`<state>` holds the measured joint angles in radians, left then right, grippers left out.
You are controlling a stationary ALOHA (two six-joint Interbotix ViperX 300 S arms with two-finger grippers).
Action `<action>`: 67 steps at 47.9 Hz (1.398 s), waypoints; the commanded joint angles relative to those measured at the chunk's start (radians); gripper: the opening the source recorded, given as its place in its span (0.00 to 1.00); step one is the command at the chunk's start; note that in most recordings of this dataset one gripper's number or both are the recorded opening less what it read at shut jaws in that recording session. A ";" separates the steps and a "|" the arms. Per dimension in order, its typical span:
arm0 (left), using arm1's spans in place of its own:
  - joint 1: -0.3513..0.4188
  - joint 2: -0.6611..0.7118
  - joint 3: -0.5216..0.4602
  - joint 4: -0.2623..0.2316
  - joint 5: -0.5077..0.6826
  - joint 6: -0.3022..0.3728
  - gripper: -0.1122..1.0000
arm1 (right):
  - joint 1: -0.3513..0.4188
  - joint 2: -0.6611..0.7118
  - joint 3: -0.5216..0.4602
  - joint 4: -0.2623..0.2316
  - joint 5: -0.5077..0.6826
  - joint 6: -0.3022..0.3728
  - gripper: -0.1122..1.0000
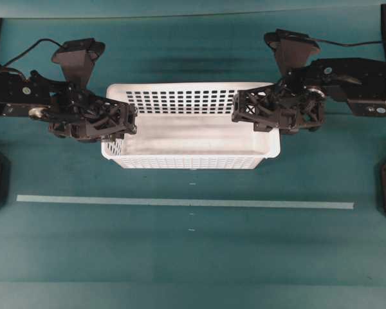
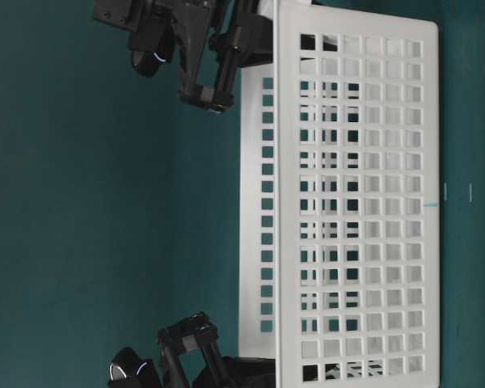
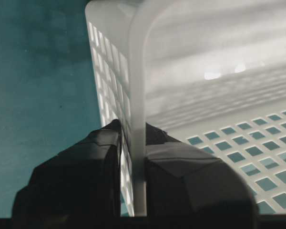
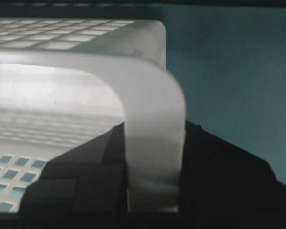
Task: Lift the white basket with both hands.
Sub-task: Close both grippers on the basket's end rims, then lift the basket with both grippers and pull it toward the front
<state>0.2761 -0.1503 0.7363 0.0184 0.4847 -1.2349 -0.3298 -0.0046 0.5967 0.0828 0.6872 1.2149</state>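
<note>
On the left of the overhead view, the left pincer (image 1: 130, 122) reaches in from the side and meets the short left end of the white basket (image 1: 193, 138). Its wrist view shows how it grips: one black finger (image 3: 76, 176) lies outside the perforated end wall and the other inside, with the rounded rim standing between them and both pads pressed against the plastic. The left pincer is clenched on the white basket's left wall.

The white basket sits in the middle of the teal surface (image 1: 193, 257), its long sides running left to right, its grid-hole far wall and solid bottom plain from above. It lies on the far side of a pale tape line (image 1: 180, 202) that crosses the surface, well apart from it. In the table-level view the basket's near long wall fills the frame as a grid of square holes.

On the right, the right pincer (image 1: 237, 111) comes in from the opposite side at the basket's short right end. Its wrist view shows the rounded rim passing between the two dark fingers (image 4: 81, 186), one inside the basket and one outside, both tight against it. The right pincer is clenched on the white basket's right rim.
</note>
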 commanded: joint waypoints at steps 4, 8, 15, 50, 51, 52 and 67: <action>0.000 -0.005 -0.011 0.005 -0.003 0.005 0.14 | 0.008 0.003 -0.008 -0.003 -0.006 -0.005 0.25; 0.000 -0.014 -0.021 0.005 0.002 0.005 0.14 | 0.008 -0.017 -0.015 -0.003 0.015 -0.009 0.25; 0.000 -0.044 -0.032 0.005 0.009 0.005 0.14 | 0.005 -0.049 -0.020 -0.003 0.055 -0.014 0.25; -0.098 -0.084 -0.054 0.005 0.114 0.000 0.14 | 0.063 -0.078 -0.006 -0.003 0.078 -0.006 0.25; -0.100 -0.086 -0.055 0.005 0.114 -0.002 0.14 | 0.066 -0.081 -0.005 -0.003 0.080 -0.006 0.25; -0.104 -0.089 -0.055 0.005 0.114 -0.002 0.14 | 0.071 -0.083 -0.005 -0.003 0.080 -0.005 0.25; -0.158 -0.110 -0.071 0.005 0.138 -0.025 0.14 | 0.127 -0.121 0.014 -0.002 0.092 0.025 0.25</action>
<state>0.1350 -0.2332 0.6888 0.0184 0.6167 -1.2625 -0.2240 -0.1120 0.6075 0.0828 0.7716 1.2425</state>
